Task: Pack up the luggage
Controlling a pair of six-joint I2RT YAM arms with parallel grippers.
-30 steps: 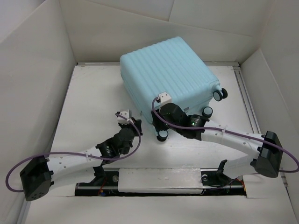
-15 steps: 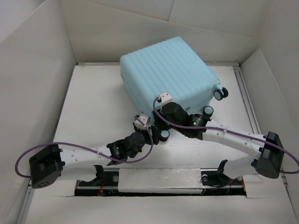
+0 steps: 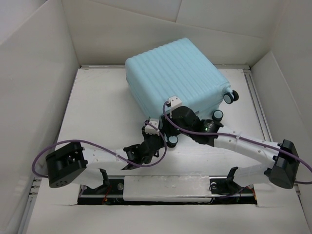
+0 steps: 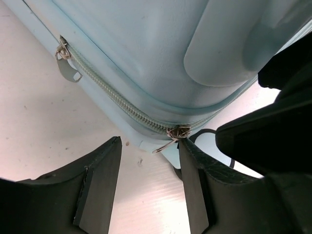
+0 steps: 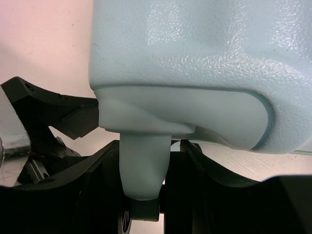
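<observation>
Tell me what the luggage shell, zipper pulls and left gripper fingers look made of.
Luggage shell: probably hard moulded plastic, ribbed, with a fine pebbled matte grain up close.
Zipper pulls: metal by the look, silvery with bright glints.
Left gripper fingers: black, matte, likely plastic or rubber-faced; cannot tell which.

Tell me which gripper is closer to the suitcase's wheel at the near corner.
Right. The right gripper straddles the stem of that wheel; the left gripper is beside it, open toward the zipper pull.
</observation>
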